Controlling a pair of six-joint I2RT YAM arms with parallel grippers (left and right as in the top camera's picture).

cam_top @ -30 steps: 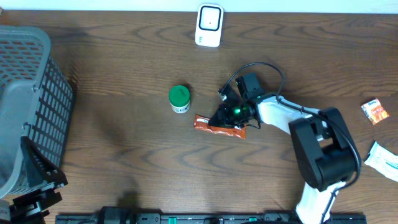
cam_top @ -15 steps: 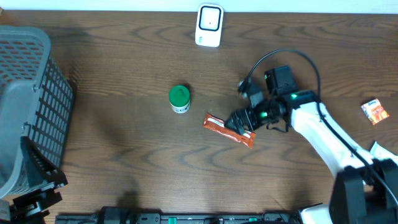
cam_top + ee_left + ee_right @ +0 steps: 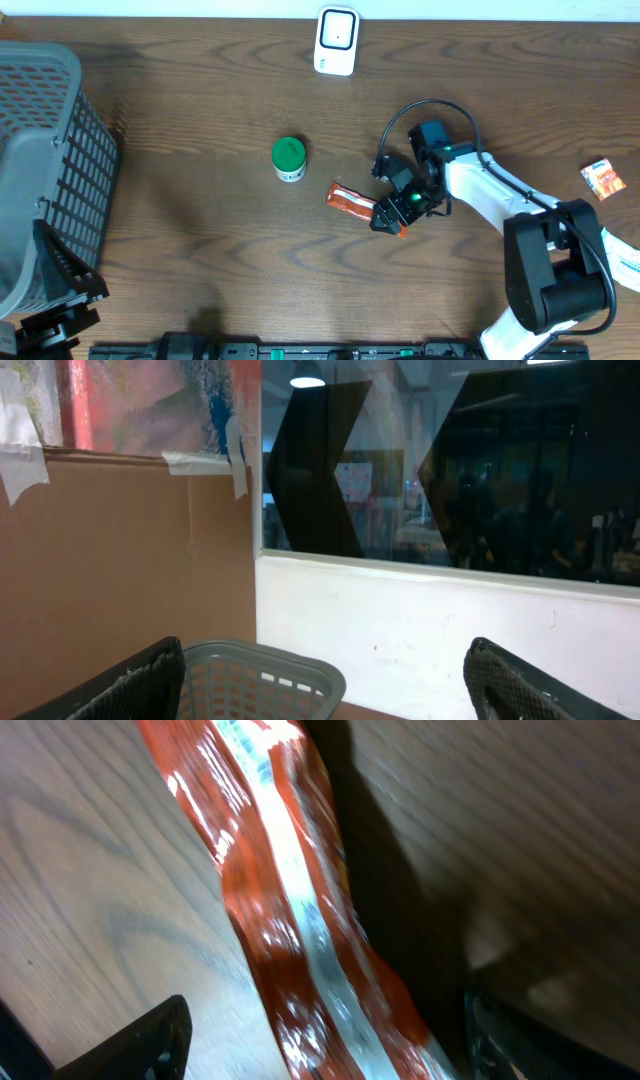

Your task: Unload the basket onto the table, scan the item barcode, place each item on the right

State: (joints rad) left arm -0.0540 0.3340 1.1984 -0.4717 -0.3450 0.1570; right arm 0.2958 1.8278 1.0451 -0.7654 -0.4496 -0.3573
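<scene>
At mid-bench, our right claw stands released astride the orange snack packet, which we have yet to lift toward the white scanner.

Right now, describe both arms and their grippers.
The right arm has white links, bulky black joints, a looping black cable and a green light. The right gripper is black. The left gripper has dark, rough-textured fingers.
</scene>
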